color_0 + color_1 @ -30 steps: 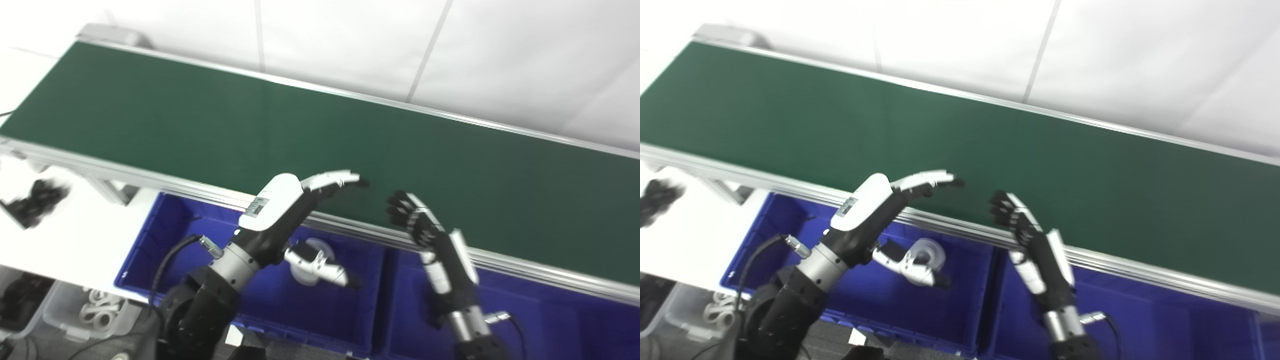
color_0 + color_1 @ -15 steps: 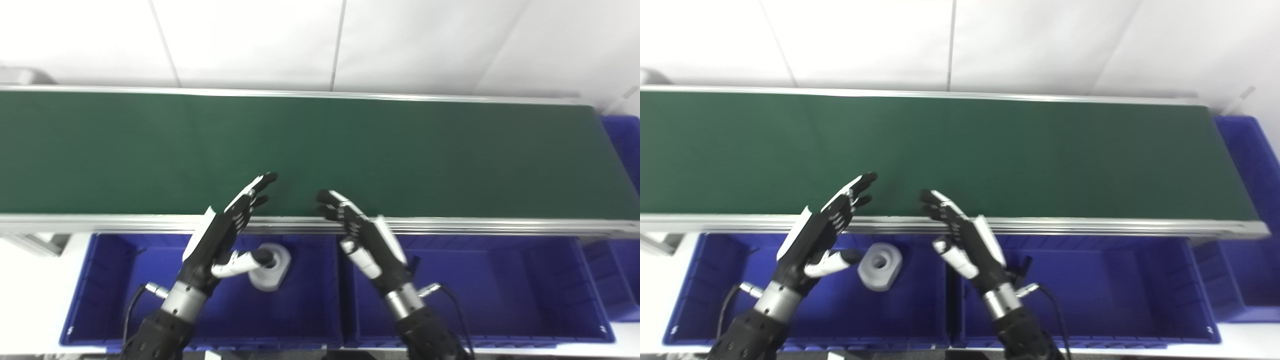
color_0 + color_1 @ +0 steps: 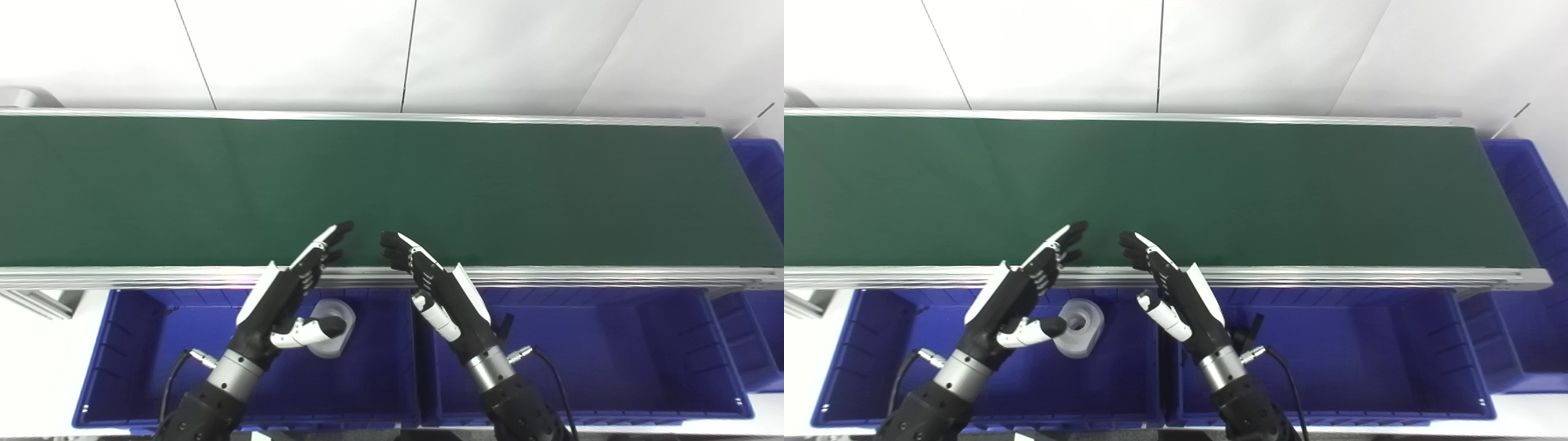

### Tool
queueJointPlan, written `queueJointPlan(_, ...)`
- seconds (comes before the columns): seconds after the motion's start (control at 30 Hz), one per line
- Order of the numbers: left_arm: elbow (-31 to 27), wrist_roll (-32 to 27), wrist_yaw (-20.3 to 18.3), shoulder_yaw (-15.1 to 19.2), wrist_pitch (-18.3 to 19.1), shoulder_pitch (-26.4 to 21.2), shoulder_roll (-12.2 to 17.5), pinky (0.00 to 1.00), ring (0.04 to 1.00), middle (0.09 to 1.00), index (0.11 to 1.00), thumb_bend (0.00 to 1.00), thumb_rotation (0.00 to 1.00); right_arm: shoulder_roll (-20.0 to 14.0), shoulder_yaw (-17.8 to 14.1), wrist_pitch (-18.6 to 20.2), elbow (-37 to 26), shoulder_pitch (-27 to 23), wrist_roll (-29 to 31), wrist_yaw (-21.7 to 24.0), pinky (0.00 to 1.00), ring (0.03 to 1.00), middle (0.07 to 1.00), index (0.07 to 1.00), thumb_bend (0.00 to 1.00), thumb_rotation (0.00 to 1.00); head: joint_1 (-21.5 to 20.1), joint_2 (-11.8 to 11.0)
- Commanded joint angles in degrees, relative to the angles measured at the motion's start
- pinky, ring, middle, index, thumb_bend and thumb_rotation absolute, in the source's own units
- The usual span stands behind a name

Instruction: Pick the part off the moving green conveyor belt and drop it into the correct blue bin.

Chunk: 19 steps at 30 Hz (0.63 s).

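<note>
So, bins: two blue bins sat side by side just below the conveyor's near rail, the left bin (image 3: 870, 343) and the right bin (image 3: 1396, 343); a third blue bin (image 3: 1525, 184) stood past the belt's right end, cut off by the frame.
Contents: a grey part (image 3: 1080, 327) with a round centre hole lay in the left bin; a black part showed in the right bin, partly hidden behind the right hand.
Belt: the green conveyor belt (image 3: 1213, 184) carried no visible part.
Left hand (image 3: 278, 300): empty, fingers spread, fingertips over the belt's near edge, thumb across the part.
Right hand (image 3: 444, 294): empty, fingers apart, mirroring the left.
Hidden: arms covered part of each bin floor.
</note>
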Motion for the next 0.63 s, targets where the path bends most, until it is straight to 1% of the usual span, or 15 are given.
queueJointPlan(0.0, -1.4, 0.4, 0.2, -0.3, -2.0, -0.4, 0.2, 0.93, 0.979, 0.981, 0.921, 0.84, 0.68, 0.1, -0.2, -3.4, -0.9, 0.0, 0.6, -0.5, 0.86, 0.873, 0.892, 0.897, 0.79, 0.99, 0.4, -0.1)
queueJointPlan(0.17, -1.9, 1.1, 0.6, -1.0, -1.8, 0.0, -0.1, 0.92, 0.969, 0.975, 0.918, 0.84, 0.67, -0.5, -0.4, -5.4, 0.0, 0.1, 1.1, -0.5, 0.86, 0.87, 0.889, 0.893, 0.77, 0.99, 1.8, -0.6)
queueJointPlan(0.3, -1.7, 1.0, 0.9, -1.1, -2.1, 0.3, -0.5, 0.93, 0.972, 0.975, 0.915, 0.84, 0.67, -1.0, -0.6, -6.0, 0.4, 0.5, 1.4, -0.5, 0.86, 0.875, 0.904, 0.903, 0.79, 1.0, 3.1, -1.2)
queueJointPlan(0.4, -1.1, 0.8, 1.5, -0.7, -2.5, 0.6, -0.9, 0.93, 0.975, 0.976, 0.917, 0.84, 0.69, -0.7, -1.4, -8.4, 0.9, 0.9, 0.5, -1.9, 0.84, 0.876, 0.917, 0.891, 0.8, 1.0, 4.6, -1.5)
queueJointPlan(0.5, -0.3, 0.3, 2.1, -0.4, -2.9, 0.8, -1.3, 0.95, 0.981, 0.974, 0.916, 0.84, 0.7, -0.5, -2.2, -9.4, 1.1, 1.2, -0.2, -3.1, 0.85, 0.89, 0.922, 0.879, 0.83, 1.0, 5.5, -1.8)
queueJointPlan(0.6, 0.4, -0.6, 2.6, 0.0, -3.1, 1.1, -1.9, 0.96, 0.992, 0.977, 0.913, 0.84, 0.71, -1.1, -2.3, -10.5, 1.8, 1.2, -0.4, -3.5, 0.85, 0.892, 0.922, 0.885, 0.82, 1.0, 5.7, -2.0)
